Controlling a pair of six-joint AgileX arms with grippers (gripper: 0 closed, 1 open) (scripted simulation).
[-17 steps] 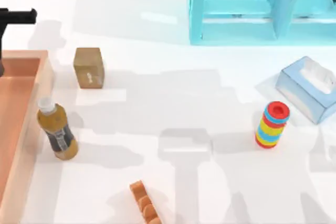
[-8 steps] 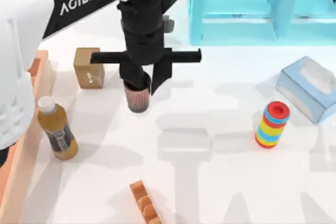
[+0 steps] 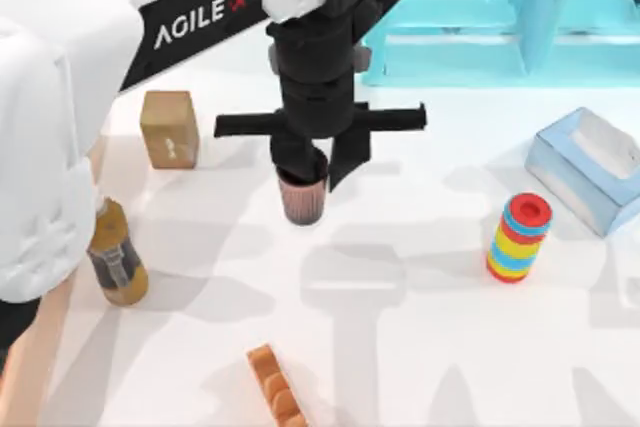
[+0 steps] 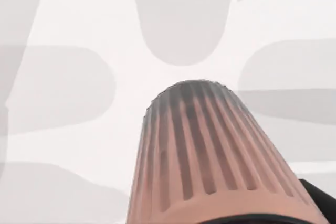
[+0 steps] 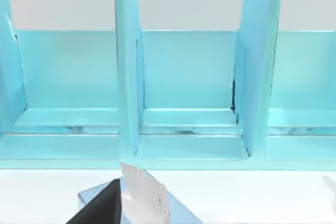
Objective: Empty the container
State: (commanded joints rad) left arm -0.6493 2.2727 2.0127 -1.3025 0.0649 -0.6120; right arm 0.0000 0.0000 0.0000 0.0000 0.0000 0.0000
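While clamped on a ribbed pink cup (image 3: 303, 199), the left gripper (image 3: 320, 162) jaws hang over mid-table (image 3: 420, 337).
Cardboard box (image 3: 168, 127) and amber bottle (image 3: 118, 265) lie leftward; wooden container (image 3: 30, 367) at far-left edge, under the arm; turquoise shelf unit (image 5: 184, 77) behind.

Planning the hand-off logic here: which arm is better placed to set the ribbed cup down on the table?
Left. Its claw already holds the ribbed pink cup over the table's middle. The right wrist view faces the turquoise shelf unit, away from the cup.
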